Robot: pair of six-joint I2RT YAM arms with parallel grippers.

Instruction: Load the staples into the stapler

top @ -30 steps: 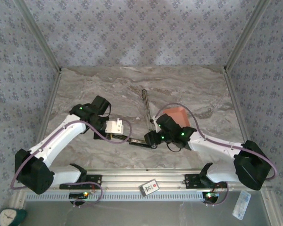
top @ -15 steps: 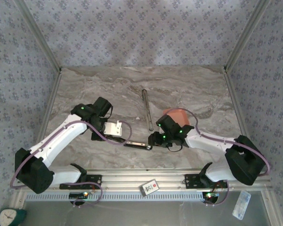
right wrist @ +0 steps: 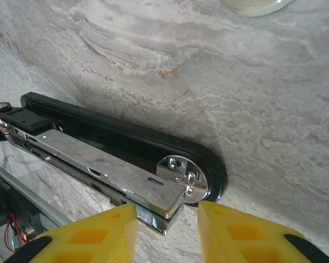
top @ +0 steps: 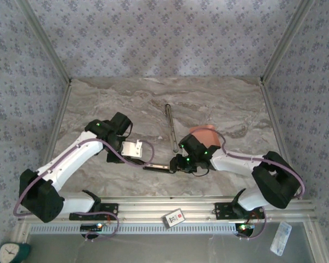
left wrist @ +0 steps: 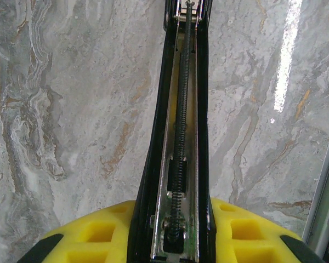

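My left arm (top: 66, 160) and right arm (top: 236, 163) are white with black joints. A purple cable (top: 116, 157) loops along each. Green lights (top: 98, 125) glow near my wrists. My finger pads (right wrist: 238, 235) are bright yellow with square holes.

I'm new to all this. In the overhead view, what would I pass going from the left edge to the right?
small teal clock → open black stapler → orange dish → white plastic packet
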